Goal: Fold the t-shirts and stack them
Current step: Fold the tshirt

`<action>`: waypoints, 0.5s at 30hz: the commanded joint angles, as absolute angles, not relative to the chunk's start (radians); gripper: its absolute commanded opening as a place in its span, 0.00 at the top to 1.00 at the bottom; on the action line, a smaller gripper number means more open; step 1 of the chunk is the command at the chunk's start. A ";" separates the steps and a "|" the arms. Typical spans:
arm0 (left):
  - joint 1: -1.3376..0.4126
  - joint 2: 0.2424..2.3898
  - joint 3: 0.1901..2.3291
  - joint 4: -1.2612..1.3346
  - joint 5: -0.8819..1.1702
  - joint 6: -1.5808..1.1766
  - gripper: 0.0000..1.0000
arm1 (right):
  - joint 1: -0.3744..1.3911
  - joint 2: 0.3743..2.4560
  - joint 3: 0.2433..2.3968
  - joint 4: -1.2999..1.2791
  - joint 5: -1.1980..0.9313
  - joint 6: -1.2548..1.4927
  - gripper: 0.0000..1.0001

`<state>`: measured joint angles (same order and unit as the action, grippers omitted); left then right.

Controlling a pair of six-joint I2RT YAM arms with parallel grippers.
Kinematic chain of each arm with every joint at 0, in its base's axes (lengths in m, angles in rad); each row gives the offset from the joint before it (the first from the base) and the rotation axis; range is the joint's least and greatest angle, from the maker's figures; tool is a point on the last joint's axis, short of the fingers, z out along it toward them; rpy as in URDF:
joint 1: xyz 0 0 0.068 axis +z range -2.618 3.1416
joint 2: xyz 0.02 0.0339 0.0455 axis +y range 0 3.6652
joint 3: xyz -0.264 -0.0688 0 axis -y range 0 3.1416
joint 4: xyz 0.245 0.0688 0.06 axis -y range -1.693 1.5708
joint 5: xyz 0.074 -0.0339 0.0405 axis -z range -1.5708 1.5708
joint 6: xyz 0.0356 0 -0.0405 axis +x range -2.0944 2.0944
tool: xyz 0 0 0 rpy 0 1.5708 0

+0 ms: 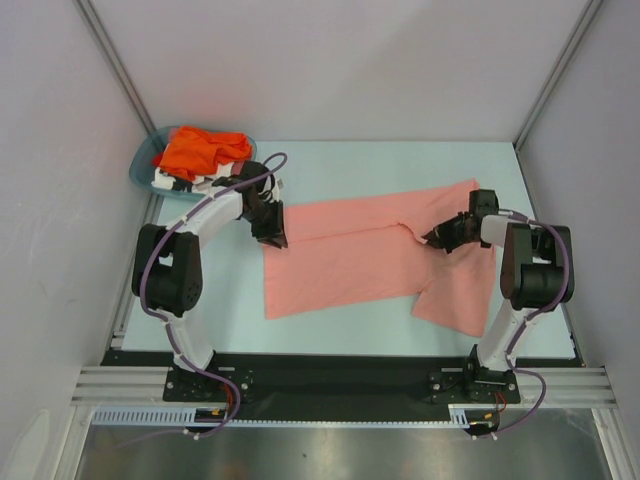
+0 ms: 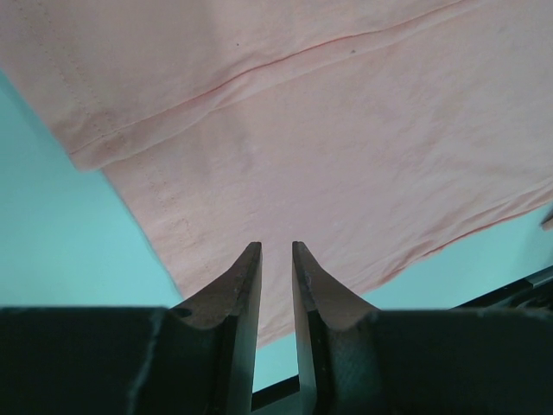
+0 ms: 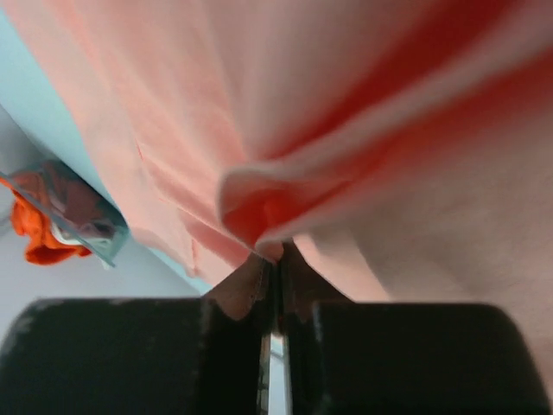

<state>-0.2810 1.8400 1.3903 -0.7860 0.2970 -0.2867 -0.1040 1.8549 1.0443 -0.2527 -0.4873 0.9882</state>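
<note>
Far left: teal basket (image 1: 141, 172) in the back corner. Orange t-shirt (image 1: 200, 150) heaped on top, white t-shirt (image 1: 178, 183) peeking out under it. Neither looks folded yet.

My left tool (image 1: 272, 228) sits at the left edge of the salmon-pink t-shirt (image 1: 350, 260), near its back corner. In the wrist view the fingers are a narrow slot apart with nothing between them, and the cloth lies flat beyond the tips. So it's parted, not gripping.

The pink shirt is spread across the middle of the surface (image 1: 400, 165). A layer is folded over along the back and a sleeve trails toward the near right.

My right tool (image 1: 441, 238) is clamped on a pinch of that shirt at its right end. Its wrist view shows a ridge of fabric bunched right at the tips.

Handling, my read: light, limp knit with no stiffness. It'll drape, drag, follow whichever point I lift, and wrinkle if pulled unevenly. It isn't fragile, but a thin pinch could slip or catch two layers. Best holds are hems, seams and corners, both ends at once with even tension. The left tool needs to close on the hem edge before any lift.
</note>
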 commanded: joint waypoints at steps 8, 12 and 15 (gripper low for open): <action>-0.268 1.789 1.379 -0.759 0.315 -0.264 0.75 | -0.101 1.648 1.006 -0.252 -0.373 1.021 0.37; -0.268 1.801 1.411 -0.761 0.314 -0.265 0.74 | -0.143 1.625 1.175 -0.432 -0.315 0.749 0.31; -0.268 1.819 1.439 -0.765 0.308 -0.265 0.74 | -0.178 1.644 1.259 -0.434 -0.244 0.637 0.31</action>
<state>-0.2745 1.8374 1.3811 -0.7807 0.2996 -0.2867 -0.1528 1.6764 1.1709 -0.3687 -0.3340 0.8375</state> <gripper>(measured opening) 0.256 0.693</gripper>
